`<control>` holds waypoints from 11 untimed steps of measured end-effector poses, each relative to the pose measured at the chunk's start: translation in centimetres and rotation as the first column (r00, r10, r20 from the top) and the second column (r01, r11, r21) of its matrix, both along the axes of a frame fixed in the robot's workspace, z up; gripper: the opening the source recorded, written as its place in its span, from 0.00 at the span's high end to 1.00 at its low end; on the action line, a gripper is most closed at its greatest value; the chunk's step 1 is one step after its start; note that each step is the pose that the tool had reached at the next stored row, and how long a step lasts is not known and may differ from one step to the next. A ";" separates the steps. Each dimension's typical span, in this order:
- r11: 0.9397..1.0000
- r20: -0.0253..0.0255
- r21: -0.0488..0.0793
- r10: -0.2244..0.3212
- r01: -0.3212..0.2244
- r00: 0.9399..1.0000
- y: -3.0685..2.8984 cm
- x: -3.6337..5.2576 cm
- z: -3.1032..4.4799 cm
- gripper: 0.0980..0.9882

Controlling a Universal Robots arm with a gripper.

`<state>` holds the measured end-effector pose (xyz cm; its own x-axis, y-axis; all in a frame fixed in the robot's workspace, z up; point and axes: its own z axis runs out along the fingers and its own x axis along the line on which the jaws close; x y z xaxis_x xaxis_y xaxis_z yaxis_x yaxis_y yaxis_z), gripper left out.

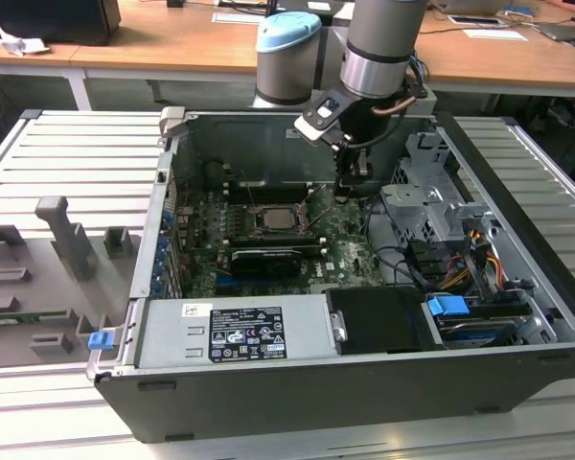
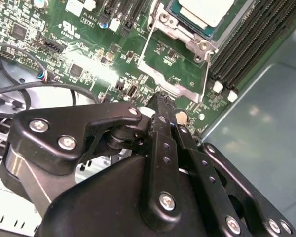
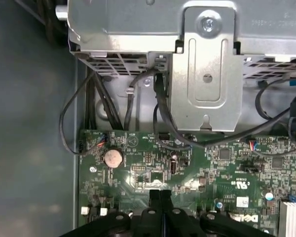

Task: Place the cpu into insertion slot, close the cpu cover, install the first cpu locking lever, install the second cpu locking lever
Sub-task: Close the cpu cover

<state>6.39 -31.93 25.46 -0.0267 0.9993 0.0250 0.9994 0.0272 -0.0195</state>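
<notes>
Reaching down into the open computer case on the bench, the hand is hanging low over the green circuit board. It is sitting just to the exterior view's right of the insertion slot and near the metal drive cage. In both wrist views its two black fingers are pressing tip against tip and gripping nothing. Whether the tips are touching the board I cannot tell.

The cpu is lying flat in the slot, its silvery-beige top facing up. The cpu cover is standing open, tilted up away from the chip. A thin wire lever is running along the socket's side.

In the first wrist view a round coin battery is sitting on the board near the fingertips, and black cables are looping down from the cage.
</notes>
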 end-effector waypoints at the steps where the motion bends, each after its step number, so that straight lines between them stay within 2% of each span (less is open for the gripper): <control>1: 1.000 0.000 0.000 0.003 -0.003 1.000 0.00 -0.01 -0.14 0.99; 6: 1.000 0.000 0.000 0.005 -0.005 1.000 0.01 -1.35 -0.22 0.99; 11: 1.000 0.000 0.000 0.005 -0.005 1.000 0.02 -1.57 -0.29 0.99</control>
<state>4.81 -31.91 25.17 -0.0321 0.9992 0.0253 0.9993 0.0326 -0.0194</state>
